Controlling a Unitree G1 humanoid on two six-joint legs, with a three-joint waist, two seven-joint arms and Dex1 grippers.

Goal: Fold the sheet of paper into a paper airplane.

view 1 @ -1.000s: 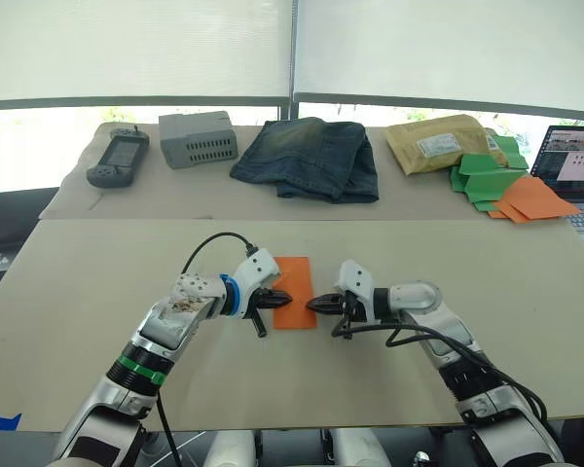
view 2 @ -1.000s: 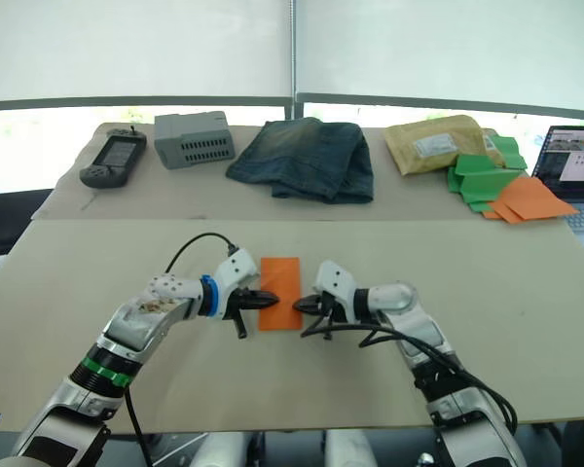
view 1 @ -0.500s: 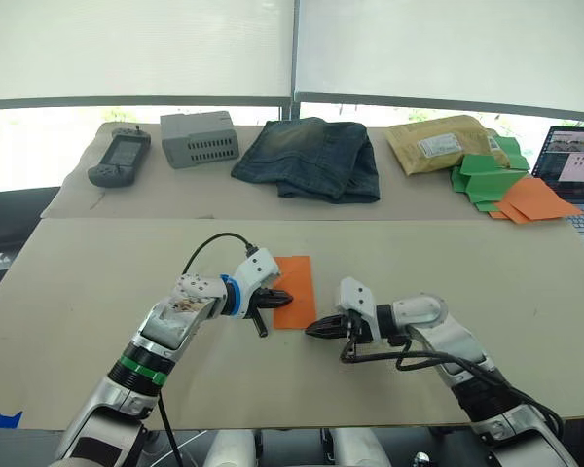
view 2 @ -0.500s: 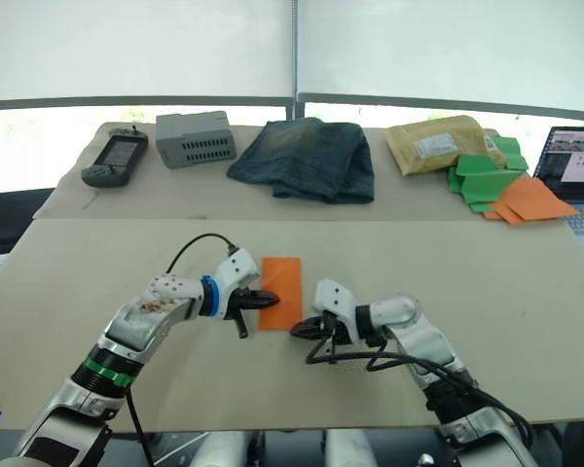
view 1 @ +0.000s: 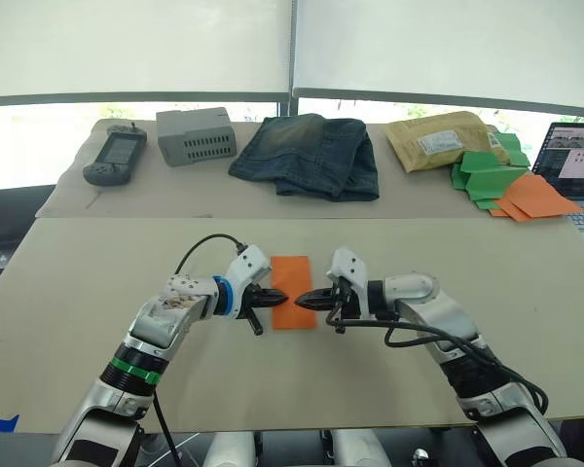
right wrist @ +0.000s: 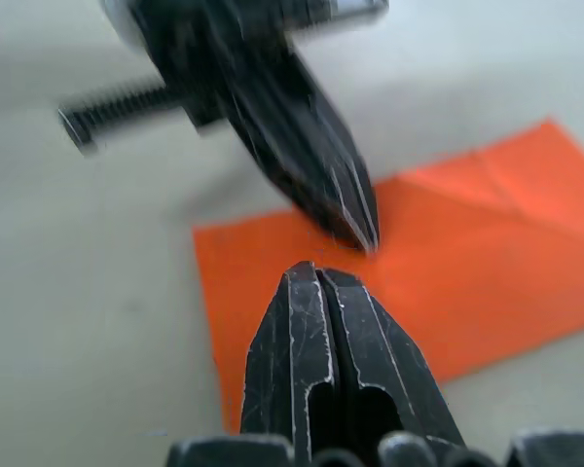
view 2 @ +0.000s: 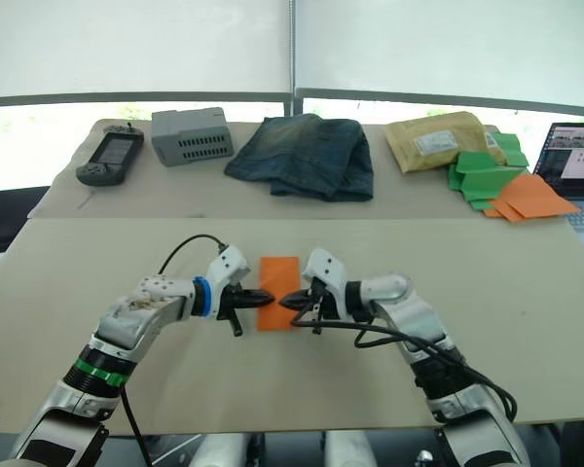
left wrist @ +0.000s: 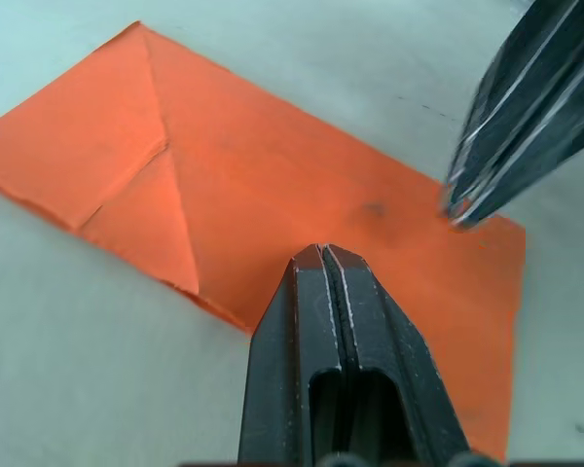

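Left eye view: left gripper (view 1: 270,301) and right gripper (view 1: 309,300), both pressed together, reach over the partly folded sheet of paper (view 1: 292,278) flat mid-bench from either side, the left low, the right raised, likely mid-crease; next move needs one gripper lifting an edge.

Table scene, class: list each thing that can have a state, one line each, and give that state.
Orange paper: folded narrow, flat on the table, creased.
Left claw: shut, tip over the paper.
Right claw: shut, tip over the paper.
Jeans: folded.
Laptop: open, screen on.
Padded envelope: lying flat.
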